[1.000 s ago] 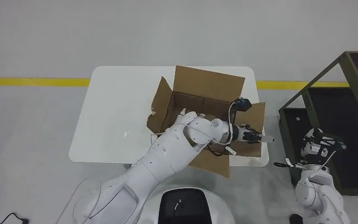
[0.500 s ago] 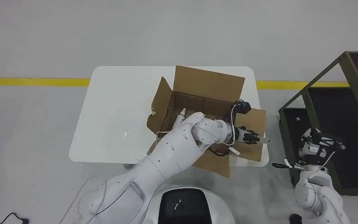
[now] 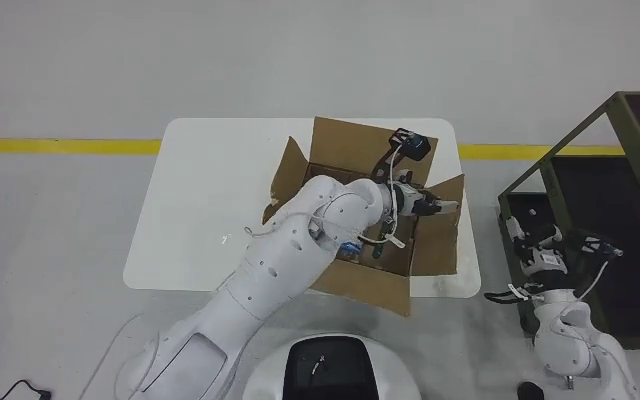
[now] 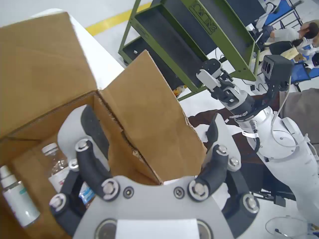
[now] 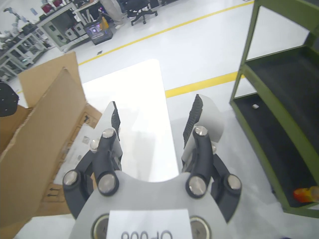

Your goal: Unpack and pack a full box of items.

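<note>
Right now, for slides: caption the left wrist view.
Open left gripper straddling a flap of the cardboard box; bottles inside.

The left gripper and right gripper share pale grey finger plates, black ribbed pads, black linkages and silver screws on a grey base plate with a white label. Behind the left gripper, the glossy white left arm carries thin cables and a black box camera.

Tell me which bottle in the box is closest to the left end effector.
The clear bottle with the white screw cap, right beside the left end effector; the opaque white bottle sits farther off.
</note>
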### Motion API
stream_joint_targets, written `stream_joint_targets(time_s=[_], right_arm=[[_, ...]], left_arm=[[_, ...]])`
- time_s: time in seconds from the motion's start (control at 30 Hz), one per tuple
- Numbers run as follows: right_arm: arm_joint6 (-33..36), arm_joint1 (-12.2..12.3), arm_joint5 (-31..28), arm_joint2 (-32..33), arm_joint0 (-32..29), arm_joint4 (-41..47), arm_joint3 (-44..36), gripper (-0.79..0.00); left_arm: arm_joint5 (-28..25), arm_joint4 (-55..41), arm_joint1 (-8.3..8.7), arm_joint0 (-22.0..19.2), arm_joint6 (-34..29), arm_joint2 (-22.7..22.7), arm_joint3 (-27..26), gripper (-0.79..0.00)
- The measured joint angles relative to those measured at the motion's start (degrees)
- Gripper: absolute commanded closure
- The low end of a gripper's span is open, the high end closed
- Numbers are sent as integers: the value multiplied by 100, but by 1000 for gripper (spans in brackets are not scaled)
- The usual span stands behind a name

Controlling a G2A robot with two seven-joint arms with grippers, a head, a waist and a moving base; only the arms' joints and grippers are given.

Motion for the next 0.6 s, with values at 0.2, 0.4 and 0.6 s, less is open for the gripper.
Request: stream_joint_targets(time_s=[0.2, 0.4, 0.6], right_arm=[[763, 42, -719, -39, -173, 482, -538, -770], [1542, 65, -757, -190, -257, 1061, -901, -748], [1860, 70, -571, -532, -244, 1061, -1085, -699]], left_arm=[[307, 1025, 339, 920, -407, -753, -1584, -785], [280, 1880, 527, 1464, -681, -1198, -2522, -785], [307, 2724, 639, 1678, -806, -1467, -2976, -785]])
